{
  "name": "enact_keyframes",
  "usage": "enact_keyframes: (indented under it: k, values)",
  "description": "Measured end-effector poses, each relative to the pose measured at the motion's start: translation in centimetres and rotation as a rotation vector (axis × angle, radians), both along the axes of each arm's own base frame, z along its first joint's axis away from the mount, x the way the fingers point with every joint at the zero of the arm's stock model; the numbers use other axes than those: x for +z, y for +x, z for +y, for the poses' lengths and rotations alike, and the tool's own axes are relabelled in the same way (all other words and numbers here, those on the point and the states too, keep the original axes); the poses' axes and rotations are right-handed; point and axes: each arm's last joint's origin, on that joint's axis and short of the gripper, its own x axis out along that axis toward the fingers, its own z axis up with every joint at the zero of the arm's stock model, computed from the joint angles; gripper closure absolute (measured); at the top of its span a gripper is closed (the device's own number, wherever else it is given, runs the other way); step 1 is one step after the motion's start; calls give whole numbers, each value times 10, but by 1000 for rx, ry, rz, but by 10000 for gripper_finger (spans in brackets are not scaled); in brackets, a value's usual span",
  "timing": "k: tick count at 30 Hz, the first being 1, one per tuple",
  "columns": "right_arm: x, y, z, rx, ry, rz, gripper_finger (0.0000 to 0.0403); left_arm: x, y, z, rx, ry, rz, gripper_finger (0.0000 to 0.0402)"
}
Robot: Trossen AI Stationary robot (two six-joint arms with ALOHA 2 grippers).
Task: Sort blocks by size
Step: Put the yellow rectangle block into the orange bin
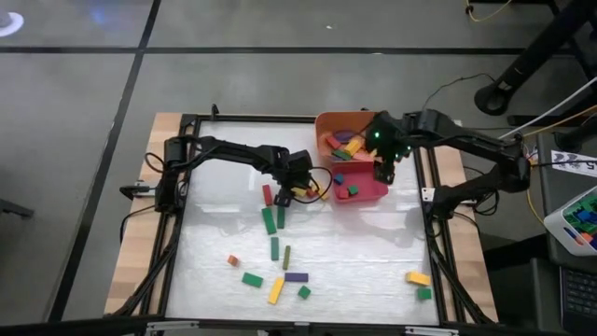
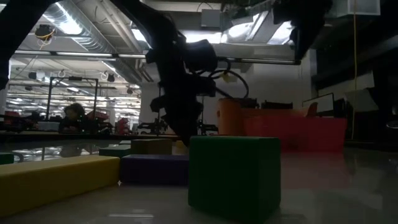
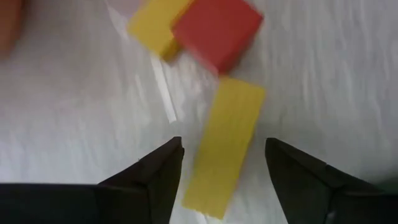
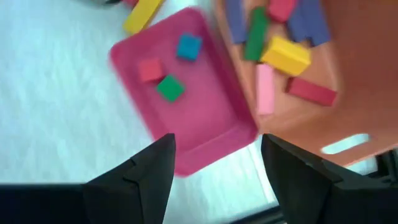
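Grey floor (image 1: pixel 75 140) w/ dark seams, ceiling strip lights (image 2: pixel 74 28), cluttered benches (image 2: pixel 74 124) behind

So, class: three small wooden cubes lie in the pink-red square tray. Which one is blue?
The small blue wooden cube lies nearest the orange bin; the other two are red and green.

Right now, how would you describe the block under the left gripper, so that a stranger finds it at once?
Start at the pink tray near the table's far right side; the left gripper hangs just left of it, fingers open. Between those fingers lies a long yellow bar flat on the white surface. Its neighbours are a red block and a shorter yellow block, which touch each other.
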Motion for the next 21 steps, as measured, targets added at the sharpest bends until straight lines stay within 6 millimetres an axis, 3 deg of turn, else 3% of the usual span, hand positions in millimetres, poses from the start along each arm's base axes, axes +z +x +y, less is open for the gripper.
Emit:
enact_keyframes:
  k: [8, 13, 17, 21]
  values:
    - [3, -6, 35, 126, 19, 57, 164, -10, -2, 1, 7, -21, 62, 267]
    - [13, -25, 52, 109, -50, 43, 164, -8, -3, 1, 33, -26, 55, 312]
    - [11, -50, 61, 37, -146, -3, 164, 6, -9, 0, 73, -26, 60, 322]
    - [-3, -73, 68, -44, -132, -69, 164, 37, -13, -1, 75, -14, -5, 322]
